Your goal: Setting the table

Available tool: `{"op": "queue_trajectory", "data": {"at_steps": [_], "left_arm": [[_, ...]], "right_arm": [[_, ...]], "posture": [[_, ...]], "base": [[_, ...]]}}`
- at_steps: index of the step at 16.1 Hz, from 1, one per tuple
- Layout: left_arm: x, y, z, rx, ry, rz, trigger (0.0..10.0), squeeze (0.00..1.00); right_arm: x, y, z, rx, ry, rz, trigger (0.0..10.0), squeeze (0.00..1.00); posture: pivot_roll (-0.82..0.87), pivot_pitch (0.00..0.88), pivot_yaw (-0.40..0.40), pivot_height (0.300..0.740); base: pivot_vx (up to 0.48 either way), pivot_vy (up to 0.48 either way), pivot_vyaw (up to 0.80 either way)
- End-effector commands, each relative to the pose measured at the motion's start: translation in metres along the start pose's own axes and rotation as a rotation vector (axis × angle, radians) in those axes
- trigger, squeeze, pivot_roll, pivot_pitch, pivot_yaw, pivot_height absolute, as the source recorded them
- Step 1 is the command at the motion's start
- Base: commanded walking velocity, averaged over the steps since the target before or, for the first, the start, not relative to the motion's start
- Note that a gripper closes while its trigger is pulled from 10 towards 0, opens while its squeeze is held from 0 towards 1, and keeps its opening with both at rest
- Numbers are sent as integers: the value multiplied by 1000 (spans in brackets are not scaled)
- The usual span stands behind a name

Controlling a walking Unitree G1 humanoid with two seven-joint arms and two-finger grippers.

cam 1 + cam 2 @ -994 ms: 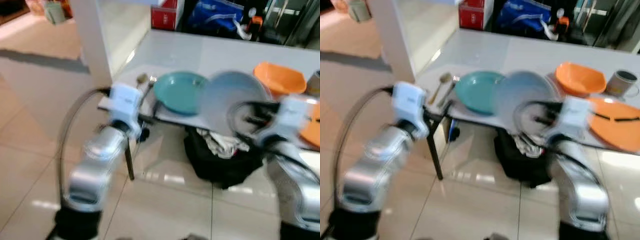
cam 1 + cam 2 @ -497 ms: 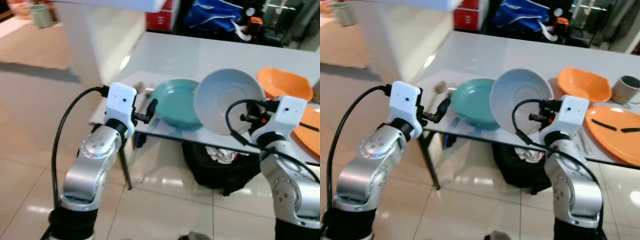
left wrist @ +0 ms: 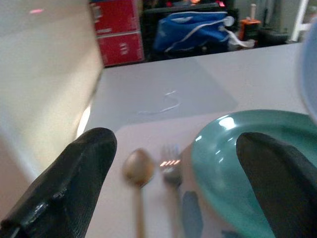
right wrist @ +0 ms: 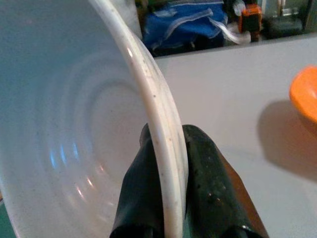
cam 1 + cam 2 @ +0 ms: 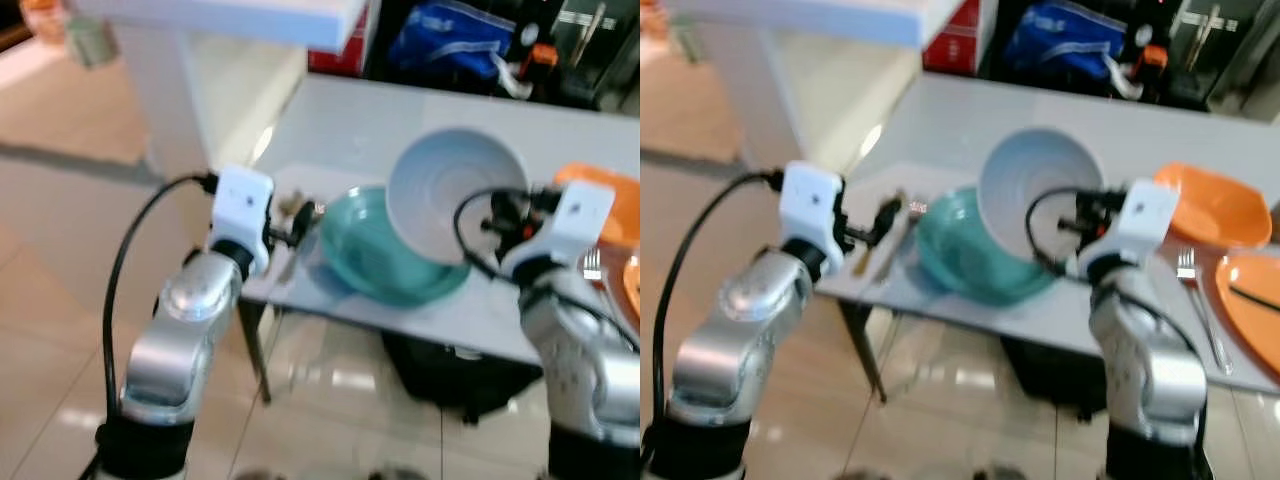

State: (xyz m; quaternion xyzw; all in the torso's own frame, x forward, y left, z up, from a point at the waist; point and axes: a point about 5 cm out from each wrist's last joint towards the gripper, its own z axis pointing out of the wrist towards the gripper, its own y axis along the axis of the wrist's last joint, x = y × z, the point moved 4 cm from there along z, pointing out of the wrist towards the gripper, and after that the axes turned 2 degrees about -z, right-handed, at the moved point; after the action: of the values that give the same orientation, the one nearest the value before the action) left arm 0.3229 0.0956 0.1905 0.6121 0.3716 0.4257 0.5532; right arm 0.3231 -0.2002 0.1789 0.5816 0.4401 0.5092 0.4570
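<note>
Right wrist view: right gripper [image 4: 166, 198] pinches white bowl [image 4: 64, 124]; left gripper [image 3: 173, 183] spread, blurred.

Bright indoor light; floor glare; slight motion blur.

White bowl [image 5: 1038, 190] hanging tilted over the teal plate [image 5: 965, 250].
The right gripper [image 4: 166, 198] is pinching its rim; spoon [image 3: 138, 168] and fork [image 3: 171, 168] are lying beside the plate.

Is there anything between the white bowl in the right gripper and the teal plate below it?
Nothing visible. The right gripper pinches the white bowl by its rim, tilted just above the teal plate, whose surface looks bare. The spoon and fork lie beside the plate.
</note>
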Motion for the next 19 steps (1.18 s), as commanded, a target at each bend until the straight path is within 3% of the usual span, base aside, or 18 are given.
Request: {"op": "queue_trajectory", "data": {"at_steps": [1, 4, 7, 12, 13, 18, 19], "left_arm": [[-9, 5, 0, -19, -36, 17, 10000, 0], [-8, 5, -3, -21, -31, 15, 10000, 0], [-11, 2, -7, -11, -55, 27, 10000, 0], [-31, -7, -20, 31, -219, 99, 10000, 0], [-39, -6, -25, 35, -273, 94, 10000, 0], [-67, -3, -42, 24, -447, 54, 10000, 0], [-72, -5, -46, 37, -480, 60, 10000, 0]], "right_arm": [[-13, 0, 3, 21, -38, 30, 10000, 0], [-15, 3, 16, 38, -22, 102, 10000, 0], [-20, -11, 38, 198, -15, 216, 10000, 0], [5, -26, 65, 397, 104, 380, 10000, 0], [10, -33, 67, 457, 112, 392, 10000, 0], [13, -45, 67, 550, 105, 377, 10000, 0], [12, -47, 65, 570, 94, 372, 10000, 439]], "posture": [[45, 59, -20, 740], [52, 66, -29, 740], [52, 79, -35, 740], [54, 120, -52, 740], [58, 129, -60, 740], [57, 152, -73, 740], [55, 153, -72, 740]], "base": [[0, 0, 0], [0, 0, 0], [0, 0, 0], [0, 0, 0], [0, 0, 0], [0, 0, 0], [0, 0, 0]]}}
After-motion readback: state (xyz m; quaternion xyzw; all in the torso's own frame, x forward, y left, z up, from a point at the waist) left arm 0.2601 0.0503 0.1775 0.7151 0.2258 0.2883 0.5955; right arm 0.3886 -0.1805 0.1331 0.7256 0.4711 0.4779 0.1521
